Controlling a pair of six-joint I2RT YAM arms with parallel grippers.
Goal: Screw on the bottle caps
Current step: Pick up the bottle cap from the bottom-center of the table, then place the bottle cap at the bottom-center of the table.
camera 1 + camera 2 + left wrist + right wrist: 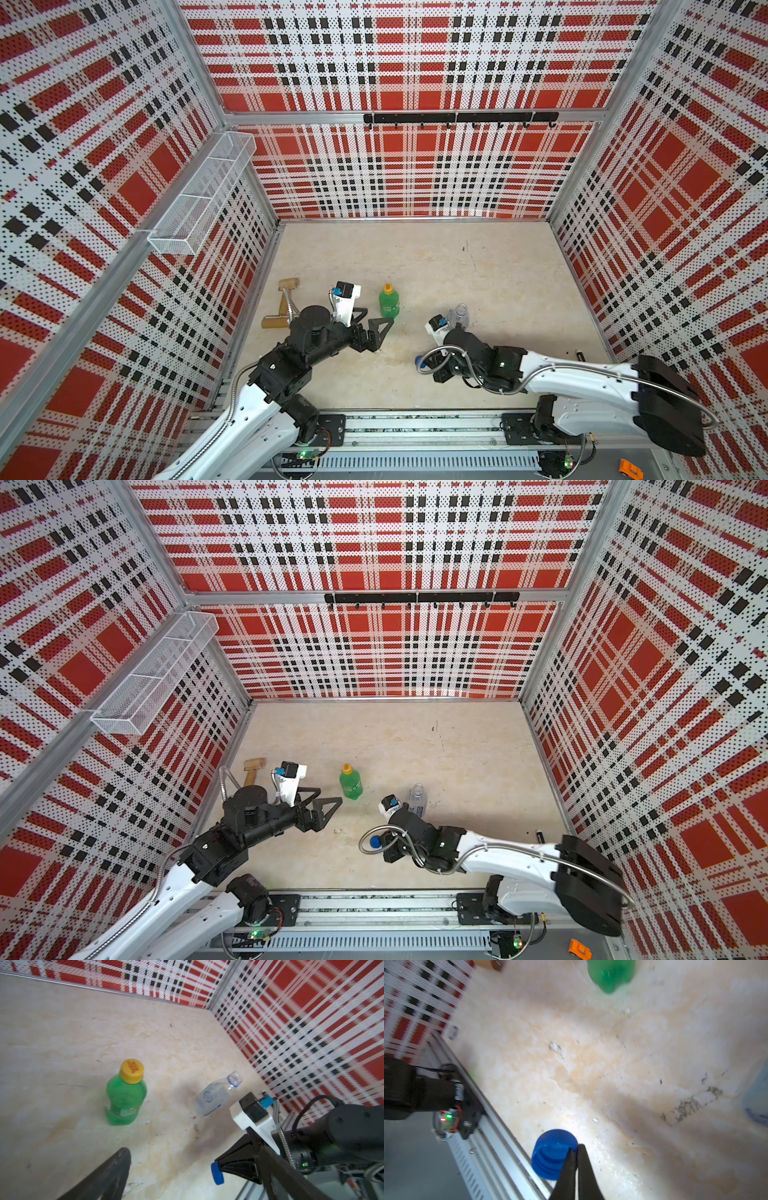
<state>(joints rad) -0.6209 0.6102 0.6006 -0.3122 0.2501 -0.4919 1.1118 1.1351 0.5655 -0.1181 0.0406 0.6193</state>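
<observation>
A pale tabletop (415, 266) lay inside a box of checked walls (415, 62).
The tabletop looked like stone, with dark scratches and little crumbs on it. The walls had red, white and black checks and tiny holes, and stood on three sides. A white wire basket (203, 195) hung on the left wall and a black row of hooks (457, 117) on the back wall. The green bottle (125, 1099) stood near the middle with the yellow cap (132, 1071) on top. The left end effector (379, 315) was wide open beside it, holding nothing. The clear bottle (218, 1093) stood close by with its top open. The right end effector (576, 1148) was shut tight on the rim of the blue cap (553, 1154), near the front rail (415, 428).
</observation>
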